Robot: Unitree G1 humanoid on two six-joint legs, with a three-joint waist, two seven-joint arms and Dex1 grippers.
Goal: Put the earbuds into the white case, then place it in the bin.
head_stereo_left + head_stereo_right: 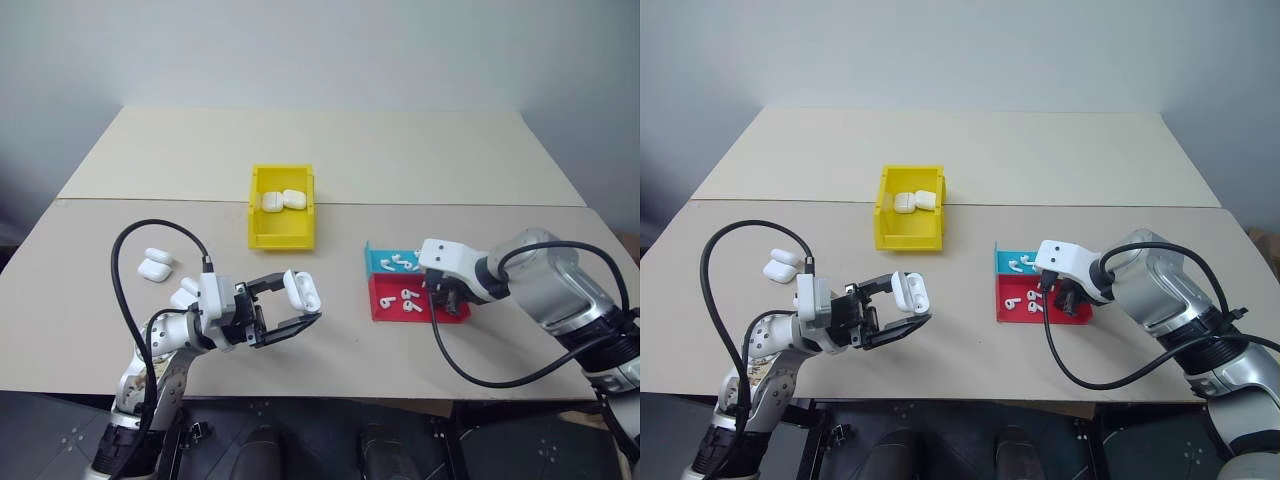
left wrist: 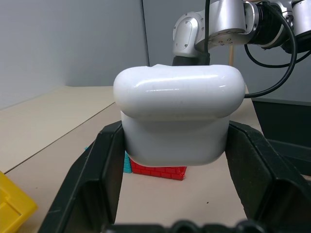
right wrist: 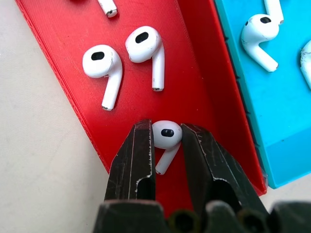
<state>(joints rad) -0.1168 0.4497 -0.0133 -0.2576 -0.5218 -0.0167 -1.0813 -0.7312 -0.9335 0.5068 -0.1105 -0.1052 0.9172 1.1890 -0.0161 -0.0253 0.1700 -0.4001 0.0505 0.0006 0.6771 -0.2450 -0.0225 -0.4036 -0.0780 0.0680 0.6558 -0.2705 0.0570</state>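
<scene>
My left gripper (image 1: 297, 302) is shut on the white case (image 1: 302, 290) and holds it above the table's front with its lid flipped open. In the left wrist view the case (image 2: 179, 114) sits between the two black fingers. My right gripper (image 3: 167, 127) reaches down into the red tray (image 3: 63, 34), shut on one earbud (image 3: 167, 137) that lies on the tray floor. Three more earbuds (image 3: 104, 65) lie beside it. The yellow bin (image 1: 280, 240) stands at mid-table, behind the left gripper.
Two white cases (image 1: 280, 200) lie inside the bin. Spare cases (image 1: 155, 265) rest on the table at the left. A blue tray (image 1: 378, 262) with several earbuds (image 3: 257, 36) adjoins the red tray's far side. Black cables loop from both wrists.
</scene>
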